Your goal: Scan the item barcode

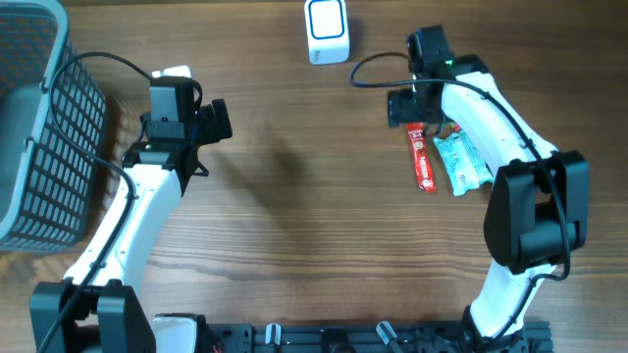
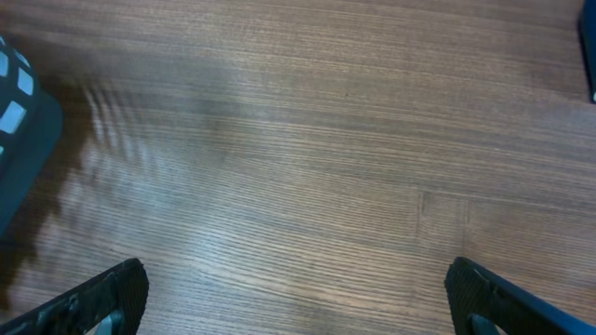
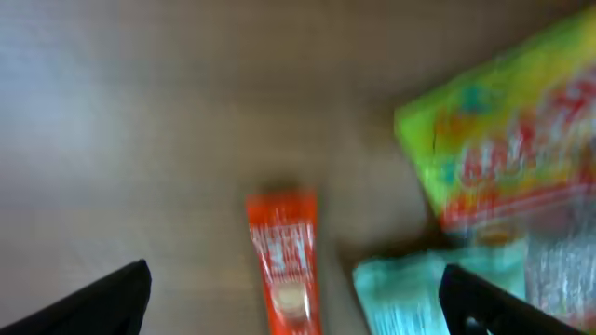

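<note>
A red packet [image 1: 422,159] lies flat on the wooden table, with a teal packet [image 1: 461,162] to its right. My right gripper [image 1: 407,106] hovers just beyond the red packet's far end, open and holding nothing. In the blurred right wrist view the red packet [image 3: 284,270] lies between the open right gripper [image 3: 296,302] fingers, the teal packet [image 3: 419,293] sits beside it, and a yellow-green packet [image 3: 512,140] lies further off. No barcode shows on any of them. The left gripper [image 1: 218,123] hangs open over bare wood; its wrist view shows the left gripper [image 2: 298,302] empty.
A white scanner-like device [image 1: 327,31] with a blue-edged window stands at the table's far edge, centre. A grey mesh basket [image 1: 44,127] fills the far left, and its corner [image 2: 19,112] shows in the left wrist view.
</note>
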Available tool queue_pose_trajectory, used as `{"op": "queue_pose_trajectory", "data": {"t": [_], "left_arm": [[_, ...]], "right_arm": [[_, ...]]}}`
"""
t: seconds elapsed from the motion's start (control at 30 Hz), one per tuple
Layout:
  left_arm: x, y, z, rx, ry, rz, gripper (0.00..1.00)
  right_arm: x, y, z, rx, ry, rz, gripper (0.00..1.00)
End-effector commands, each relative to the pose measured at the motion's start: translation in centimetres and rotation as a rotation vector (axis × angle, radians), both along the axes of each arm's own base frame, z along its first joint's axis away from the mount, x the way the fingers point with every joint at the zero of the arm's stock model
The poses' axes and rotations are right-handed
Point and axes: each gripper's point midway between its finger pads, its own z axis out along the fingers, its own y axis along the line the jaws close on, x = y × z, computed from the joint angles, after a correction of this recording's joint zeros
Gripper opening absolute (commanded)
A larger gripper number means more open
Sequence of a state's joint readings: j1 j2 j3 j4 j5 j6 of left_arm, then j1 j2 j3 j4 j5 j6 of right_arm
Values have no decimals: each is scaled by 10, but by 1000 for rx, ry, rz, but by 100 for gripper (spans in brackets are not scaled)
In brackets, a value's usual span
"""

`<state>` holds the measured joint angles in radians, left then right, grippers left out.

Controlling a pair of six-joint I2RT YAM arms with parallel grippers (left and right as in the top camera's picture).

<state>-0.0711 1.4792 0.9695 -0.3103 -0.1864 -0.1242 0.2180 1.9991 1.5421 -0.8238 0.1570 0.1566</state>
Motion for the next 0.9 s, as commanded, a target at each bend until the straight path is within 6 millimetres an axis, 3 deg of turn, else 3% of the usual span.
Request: {"op": "queue_pose_trajectory", "data": {"t": [0.0, 0.17, 0.63, 0.73, 0.87], "left_arm": [[1, 0, 4, 14, -8, -10, 100], [1, 0, 4, 14, -8, -10, 100], [1, 0, 4, 14, -8, -10, 100], [1, 0, 4, 14, -8, -10, 100], [1, 0, 4, 14, -8, -10, 100]], "right_arm": [[37, 10, 19, 46, -163, 1, 100], [69, 17, 39, 80, -317, 3, 100], [73, 18, 40, 84, -335, 3, 100], [73, 18, 50, 89, -354, 3, 100], [71, 18, 85, 104, -423, 4, 100]]}}
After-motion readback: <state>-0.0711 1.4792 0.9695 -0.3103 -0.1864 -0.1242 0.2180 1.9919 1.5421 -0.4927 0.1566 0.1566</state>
